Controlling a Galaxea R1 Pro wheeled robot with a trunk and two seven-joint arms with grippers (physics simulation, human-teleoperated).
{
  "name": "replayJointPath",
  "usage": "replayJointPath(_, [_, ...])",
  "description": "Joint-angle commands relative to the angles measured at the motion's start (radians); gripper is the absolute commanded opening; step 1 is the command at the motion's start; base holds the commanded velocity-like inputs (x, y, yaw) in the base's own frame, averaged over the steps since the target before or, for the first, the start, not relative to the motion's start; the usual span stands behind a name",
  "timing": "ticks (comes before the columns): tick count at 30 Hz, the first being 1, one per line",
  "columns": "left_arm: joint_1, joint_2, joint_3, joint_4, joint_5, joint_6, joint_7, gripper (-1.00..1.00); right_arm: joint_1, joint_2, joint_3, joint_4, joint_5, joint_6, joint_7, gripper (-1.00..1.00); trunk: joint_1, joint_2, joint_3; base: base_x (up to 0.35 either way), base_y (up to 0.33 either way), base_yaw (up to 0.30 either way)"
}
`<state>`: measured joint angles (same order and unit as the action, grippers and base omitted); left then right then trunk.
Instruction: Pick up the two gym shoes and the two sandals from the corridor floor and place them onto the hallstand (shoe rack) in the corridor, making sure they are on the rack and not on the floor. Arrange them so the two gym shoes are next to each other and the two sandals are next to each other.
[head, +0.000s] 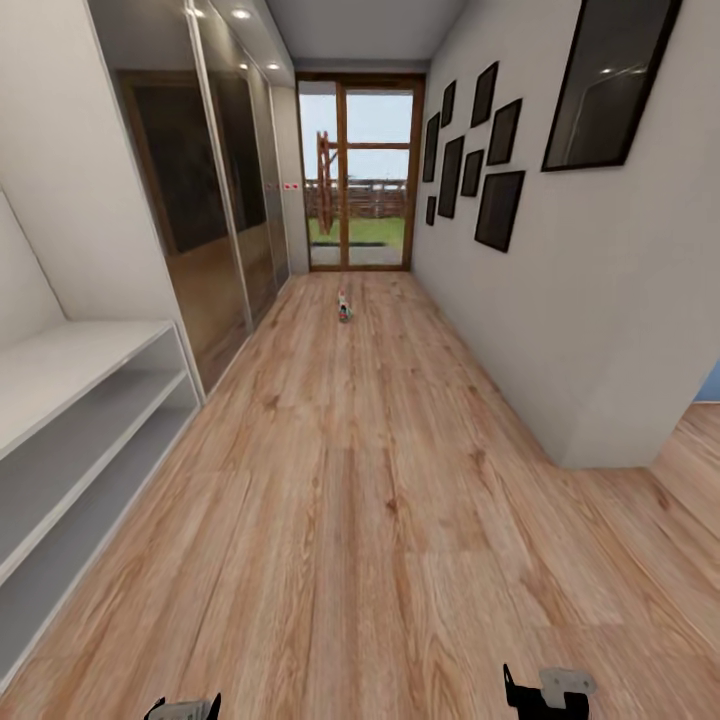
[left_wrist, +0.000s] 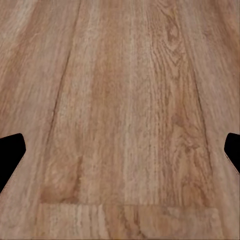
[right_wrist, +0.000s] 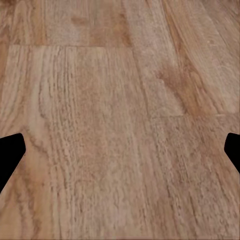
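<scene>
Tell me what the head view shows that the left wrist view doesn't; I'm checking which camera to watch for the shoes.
Head view alone: a gym shoe far down the corridor, a white shelf unit on the left, glass doors, dark wall frames and the right gripper.
Left wrist view alone: the left gripper up close, fingertips wide apart, holding nothing.
Both: the wood-plank corridor floor.

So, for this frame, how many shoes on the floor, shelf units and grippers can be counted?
Shoe-like item, far off and too small to identify: 1
Pale shelf unit: 1
Grippers, the left gripper and the right gripper: 2
Total: 4
</scene>
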<state>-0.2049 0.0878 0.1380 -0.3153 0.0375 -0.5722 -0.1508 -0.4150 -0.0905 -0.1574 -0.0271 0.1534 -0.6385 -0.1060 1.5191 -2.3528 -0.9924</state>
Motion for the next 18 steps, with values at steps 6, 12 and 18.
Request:
replayJointPath(6, [-0.001,-0.001,0.006,0.001,0.004,-0.002,-0.01,1.0,-0.001,0.0,-0.006,0.001,0.011,-0.003,-0.005,1.0,0.0,0.0,-0.001,0.339,0.0,0.0])
replayJointPath(12, [-0.001,-0.001,0.006,0.001,0.004,-0.002,-0.01,1.0,0.0,0.0,-0.006,0.001,0.011,-0.002,-0.005,1.0,0.0,0.0,-0.001,0.339,0.0,0.0])
replayJointPath(18, [-0.001,-0.002,0.006,0.001,0.004,-0.002,-0.01,1.0,0.0,0.0,-0.007,0.001,0.011,-0.003,-0.005,1.0,0.0,0.0,-0.001,0.339,0.0,0.0])
